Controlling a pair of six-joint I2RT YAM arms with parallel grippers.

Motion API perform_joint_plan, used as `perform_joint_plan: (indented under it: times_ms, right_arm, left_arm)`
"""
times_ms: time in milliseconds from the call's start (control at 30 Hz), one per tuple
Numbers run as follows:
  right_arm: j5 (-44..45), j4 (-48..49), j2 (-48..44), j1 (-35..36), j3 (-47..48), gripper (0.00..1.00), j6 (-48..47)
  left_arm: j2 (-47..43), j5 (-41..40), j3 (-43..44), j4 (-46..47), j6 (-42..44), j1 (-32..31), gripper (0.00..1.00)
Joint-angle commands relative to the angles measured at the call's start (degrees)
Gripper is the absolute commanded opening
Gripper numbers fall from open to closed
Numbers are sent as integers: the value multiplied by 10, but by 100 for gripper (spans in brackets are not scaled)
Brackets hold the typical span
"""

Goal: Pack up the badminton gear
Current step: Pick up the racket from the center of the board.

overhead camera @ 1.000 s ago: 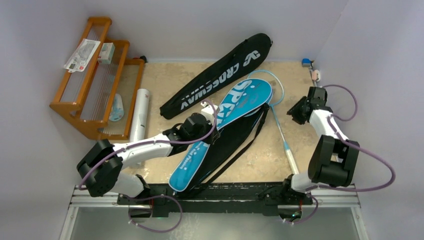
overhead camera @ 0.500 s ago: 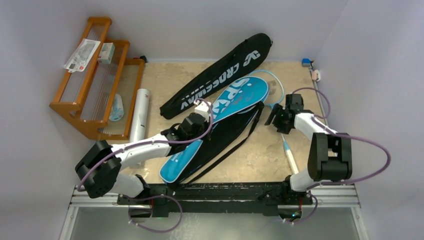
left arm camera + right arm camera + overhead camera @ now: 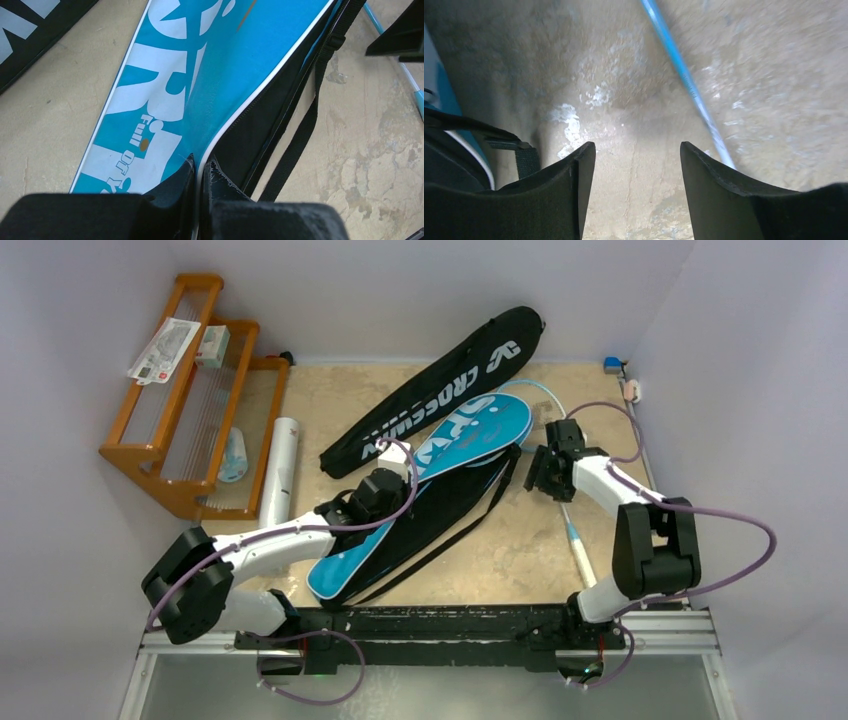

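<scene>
- Since a second ago, the blue cover [image 3: 470,430] has been dragged and turned so that its narrow end sits further left. The right tool [image 3: 540,468] has swung in from the far right and now hangs just beside the cover's wide end.
- The left tool [image 3: 201,167] is pressed together on the blue cover's white-piped edge, partway along its length, pinching the top flap. The black lining shows just right of the pinch, so I judge the cover's mouth is being held open.
- The right tool [image 3: 638,155] has its jaws apart with nothing between them and only bare surface [image 3: 634,200] below. The racket [image 3: 684,80] shaft runs past just outside its right finger.
- The racket's [image 3: 578,540] hoop peeks out beyond the blue cover's wide end. Its shaft and grip trail away on the cover's right side, lying on the surface.
- The step in hand looks like bagging this racket. To do it well, keep the left pinch firm and lifted so the mouth stays open.
- Shift the right tool sideways until the shaft is centred between its jaws before closing.
- Mind the strap [image 3: 300,145] along the blue cover's right edge, since it could snag the frame.
- The black cover [image 3: 440,390] lies just beyond the blue cover, and the tube [image 3: 283,465] lies well to its left.
</scene>
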Motion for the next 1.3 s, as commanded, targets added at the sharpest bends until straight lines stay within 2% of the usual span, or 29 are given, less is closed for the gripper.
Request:
perform_joint_plan:
  times_ms: [0,133,233,533,633,667,767,833,1067,1267]
  right_arm:
    - [78,-49,-30,-3,57,66,-11]
    - [143,-72,-11,-12,73,74,-3]
    - [143,-73,12,-29,68,77,20]
    - [64,-21,63,-37,36,72,26]
    - [33,-14,68,-37,34,63,25]
    - [27,-13,66,-37,34,56,26]
    - [9,-10,44,-37,27,26,35]
    - [-10,-7,21,-37,21,13,38]
    - [-69,-9,-36,-37,15,3,34]
    - [-79,-2,-64,-36,4,2,30]
  left_arm:
    - [-14,-21,-2,30,-3,3,0]
    - [-12,-21,-1,29,2,3,0]
    - [-15,-18,-2,31,2,3,0]
    - [-8,-7,0,36,6,3,0]
    - [-7,-8,-1,36,8,3,0]
    - [-6,-7,0,36,9,3,0]
    - [-5,-5,-1,38,11,3,0]
    - [-4,-5,-1,39,11,3,0]
    - [-1,-1,-2,43,11,3,0]
    - [0,-1,-1,43,13,3,0]
